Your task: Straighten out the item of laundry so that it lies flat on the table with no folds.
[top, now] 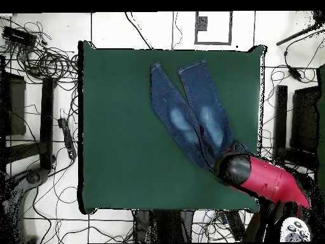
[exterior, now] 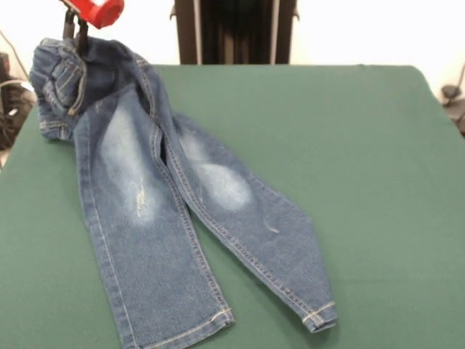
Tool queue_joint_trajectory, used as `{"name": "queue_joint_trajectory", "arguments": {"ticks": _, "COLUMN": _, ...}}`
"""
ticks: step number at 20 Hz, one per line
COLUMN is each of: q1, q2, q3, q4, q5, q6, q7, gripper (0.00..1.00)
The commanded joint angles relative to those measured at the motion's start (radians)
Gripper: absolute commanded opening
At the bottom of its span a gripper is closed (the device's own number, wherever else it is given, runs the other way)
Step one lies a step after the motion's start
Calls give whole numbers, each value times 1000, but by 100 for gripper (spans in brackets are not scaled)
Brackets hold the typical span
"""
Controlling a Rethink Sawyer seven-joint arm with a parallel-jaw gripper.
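jeans legs flat on table; waistband bunched, lifted, pinched by gripper; cables around.

no text, label, brand, number or sign can be read in either view: none on the jeans, none on the table, none on the red arm.

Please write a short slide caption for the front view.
Small blue denim jeans on the dark green table, waistband bunched and lifted under the red arm's tool.
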Motion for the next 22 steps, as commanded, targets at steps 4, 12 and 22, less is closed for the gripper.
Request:
{"name": "queue_joint_trajectory", "arguments": {"ticks": 4, "q1": -219, "q2": -157, "q3": 292, "q4": 177, "q5": -140, "q6": -252, "q7": -130, "gripper": 0}}
{"name": "queue_joint_trajectory", "arguments": {"ticks": 12, "q1": -212, "q2": -159, "q3": 292, "q4": 125, "q5": -239, "q6": -266, "q7": -49, "gripper": 0}}
{"name": "queue_joint_trajectory", "arguments": {"ticks": 22, "q1": -196, "q2": -138, "q3": 274, "q4": 97, "q5": -283, "q6": -302, "q7": 20, "gripper": 0}}
